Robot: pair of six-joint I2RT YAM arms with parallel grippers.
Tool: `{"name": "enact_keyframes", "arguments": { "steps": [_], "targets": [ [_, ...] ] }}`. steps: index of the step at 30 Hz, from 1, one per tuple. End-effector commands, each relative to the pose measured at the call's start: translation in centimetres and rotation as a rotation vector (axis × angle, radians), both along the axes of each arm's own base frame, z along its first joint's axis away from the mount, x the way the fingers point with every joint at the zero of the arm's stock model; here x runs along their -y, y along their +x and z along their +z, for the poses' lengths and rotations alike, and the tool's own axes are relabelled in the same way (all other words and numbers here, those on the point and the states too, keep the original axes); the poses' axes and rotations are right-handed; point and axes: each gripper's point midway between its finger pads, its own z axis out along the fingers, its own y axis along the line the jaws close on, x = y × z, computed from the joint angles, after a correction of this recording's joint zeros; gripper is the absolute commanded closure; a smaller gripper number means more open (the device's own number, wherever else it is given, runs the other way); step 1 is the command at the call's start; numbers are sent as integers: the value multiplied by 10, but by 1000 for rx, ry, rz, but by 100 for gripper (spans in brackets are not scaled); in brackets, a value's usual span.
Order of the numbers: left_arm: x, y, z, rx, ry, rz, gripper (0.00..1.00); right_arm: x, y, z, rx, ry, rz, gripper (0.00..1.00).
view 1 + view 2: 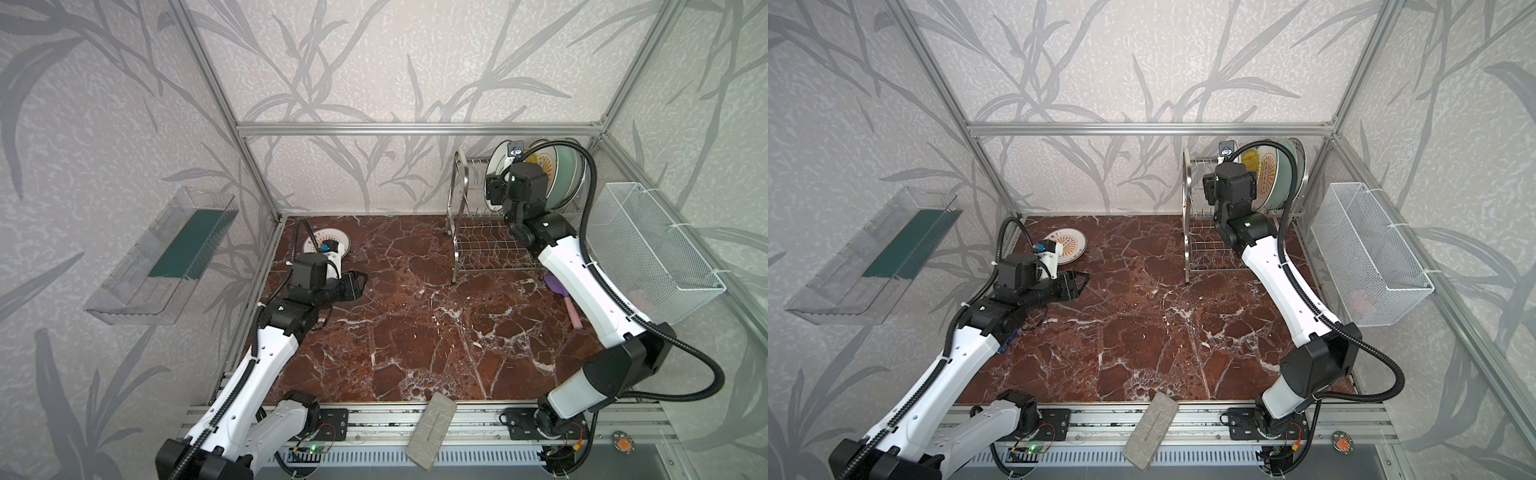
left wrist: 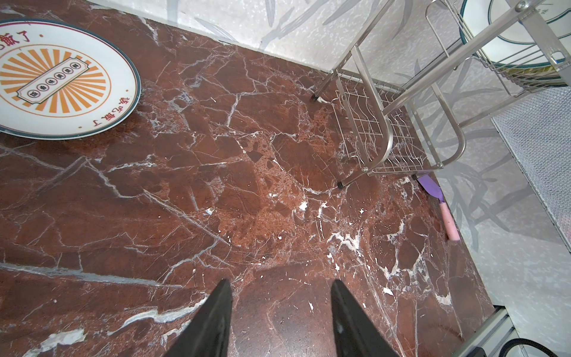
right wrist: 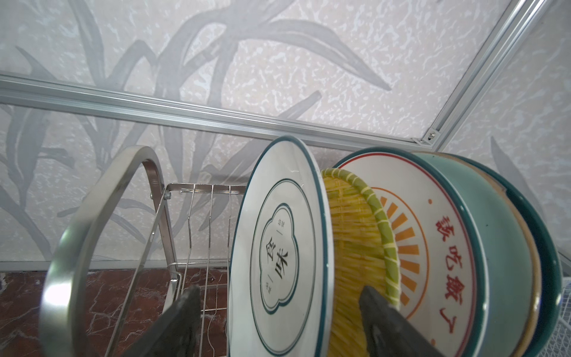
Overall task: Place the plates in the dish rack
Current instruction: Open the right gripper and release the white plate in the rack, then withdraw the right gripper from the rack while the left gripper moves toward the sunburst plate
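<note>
Right jaws stand spread and released either side of the teal-rimmed plate (image 3: 278,247), upright on edge in the shiny wire rack (image 3: 78,225), upper right in both top views; backing straight out should keep them off its glossy rim. Left jaws hang apart, holding nothing, over the veined red tabletop (image 2: 247,185), where a sunburst plate (image 2: 61,77) lies flat, left of centre in both top views.

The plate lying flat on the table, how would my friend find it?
Start at the red-brown marble table and look to its far left corner, just past the left arm. The plate lies flat there, white with an orange sunburst and a dark rim. The other plates stand on edge in the steel dish rack, far right.
</note>
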Motion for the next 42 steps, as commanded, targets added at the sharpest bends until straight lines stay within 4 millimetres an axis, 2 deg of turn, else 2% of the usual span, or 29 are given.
{"name": "enact_keyframes", "arguments": {
  "steps": [1,10,16,23,29,42],
  "targets": [
    [1,-1,0,6,-3,2,50,2,-18,21,37,29,28,17],
    [0,3,-4,-11,5,11,49,4,-49,30,62,133,122,16],
    [-4,6,-9,-28,28,34,49,1,-71,14,34,171,185,18],
    [-7,11,-17,-41,22,66,50,-12,-91,-23,-12,238,292,21],
    [-7,24,-33,-71,6,107,49,-19,-104,-69,-114,300,327,21],
    [-31,42,-68,-112,31,263,49,-23,-135,-154,-253,419,362,22]
  ]
}}
